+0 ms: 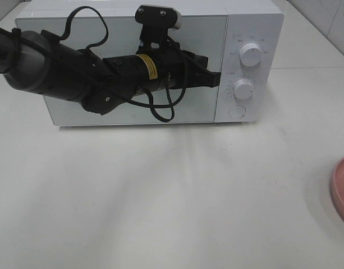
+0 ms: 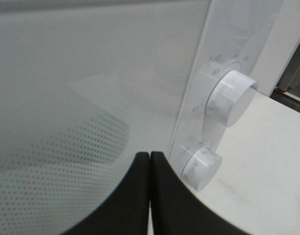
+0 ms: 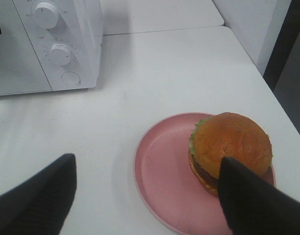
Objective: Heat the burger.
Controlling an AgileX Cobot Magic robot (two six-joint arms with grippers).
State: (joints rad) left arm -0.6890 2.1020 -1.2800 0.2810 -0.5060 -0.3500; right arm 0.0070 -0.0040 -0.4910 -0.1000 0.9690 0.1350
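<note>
Microwave (image 1: 132, 61): white, door closed, upper centre of the exterior high frame, on white tabletop (image 1: 160, 196).
Left gripper (image 2: 149, 161): fingers pressed together, tips at the door's right edge beside two white knobs (image 1: 251, 54).
Right gripper (image 3: 145, 196): spread wide, holding nothing.
Burger (image 3: 230, 149): on pink plate (image 3: 159, 176), lower right of the right wrist frame.

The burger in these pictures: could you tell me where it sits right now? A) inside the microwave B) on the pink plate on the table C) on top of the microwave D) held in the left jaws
B: the right wrist view shows the burger resting on the pink plate on the white table, apart from the closed microwave.
</note>
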